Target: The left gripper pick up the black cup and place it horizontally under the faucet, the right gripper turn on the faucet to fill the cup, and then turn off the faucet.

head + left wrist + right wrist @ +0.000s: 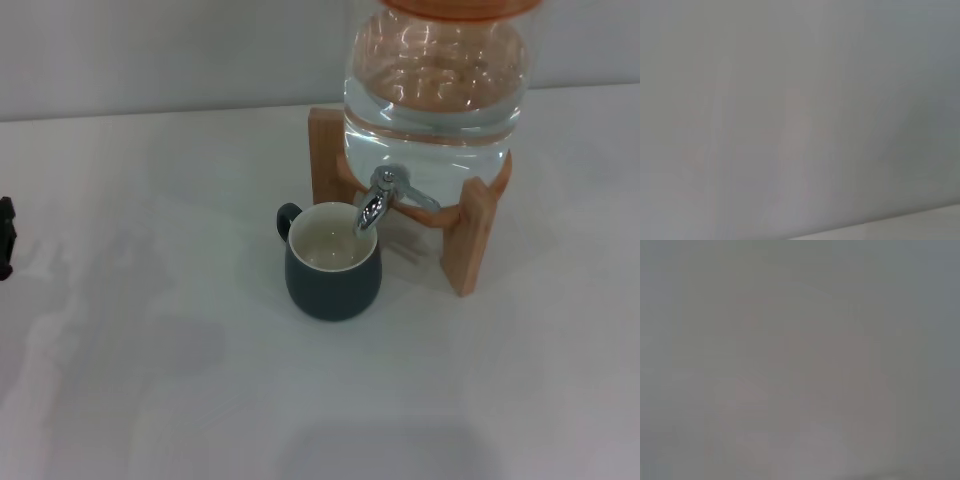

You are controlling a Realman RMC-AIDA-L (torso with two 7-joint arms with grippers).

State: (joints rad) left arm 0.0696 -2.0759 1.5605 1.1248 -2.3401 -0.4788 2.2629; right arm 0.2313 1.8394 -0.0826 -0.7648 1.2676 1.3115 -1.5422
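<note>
Upright cup (333, 268) stands directly under the faucet (375, 205); left gripper (6, 237) well apart, finger state unclear.

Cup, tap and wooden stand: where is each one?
Cup (333, 285): head view, on its dark outer wall.
Tap (371, 210): head view, on the shiny spout.
Wooden stand (472, 240): head view, on its nearer side board.

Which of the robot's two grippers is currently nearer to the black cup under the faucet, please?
Left. The left gripper just shows at the head view's left edge, well off to the black cup's left and apart from it. The right gripper is not in view, so its distance cannot be judged.
</note>
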